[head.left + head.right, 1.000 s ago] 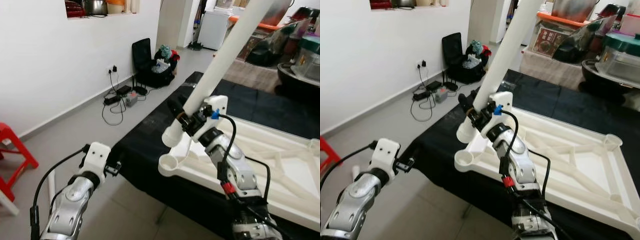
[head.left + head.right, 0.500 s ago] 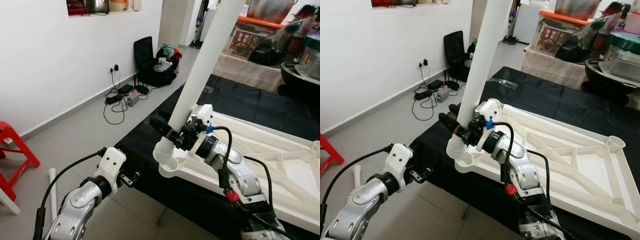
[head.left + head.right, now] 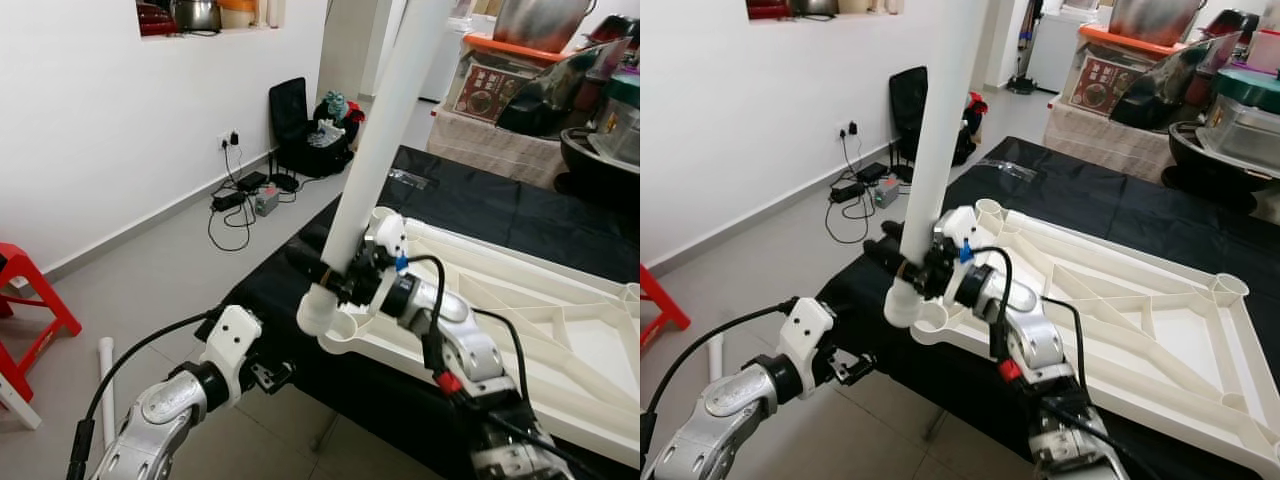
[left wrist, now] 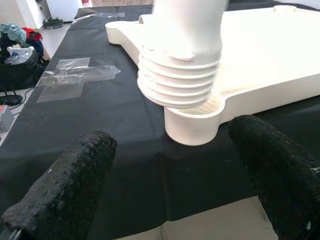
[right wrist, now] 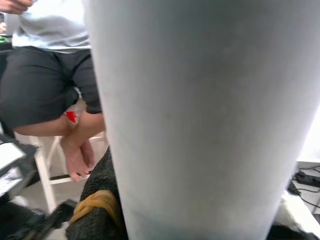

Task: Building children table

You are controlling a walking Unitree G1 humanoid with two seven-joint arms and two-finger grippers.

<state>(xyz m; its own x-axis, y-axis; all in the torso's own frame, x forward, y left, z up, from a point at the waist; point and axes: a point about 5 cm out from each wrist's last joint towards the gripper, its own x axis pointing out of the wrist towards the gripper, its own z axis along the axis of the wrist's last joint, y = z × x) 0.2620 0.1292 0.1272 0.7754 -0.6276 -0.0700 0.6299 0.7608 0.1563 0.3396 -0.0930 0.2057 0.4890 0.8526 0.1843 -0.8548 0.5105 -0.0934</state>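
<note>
White leg (image 3: 375,150) clamped in right pincer (image 3: 335,272), over socket (image 3: 341,330).

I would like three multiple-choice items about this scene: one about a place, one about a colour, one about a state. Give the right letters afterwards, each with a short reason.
1. Where is the threaded end of the white table leg?
A. just over the near corner socket of the tabletop
B. lying on the floor
C. at the far right corner socket

2. What colour is the cloth under the tabletop?
A. red
B. black
C. white

3. What is the state of the left gripper?
A. shut on the leg
B. shut on a cable
C. open, holding nothing

Answers:
1 A: the left wrist view shows the threads right above the socket rim.
2 B: black cloth shows all around the white tabletop.
3 C: its two fingers stand wide apart with nothing between; the right gripper holds the leg.
</note>
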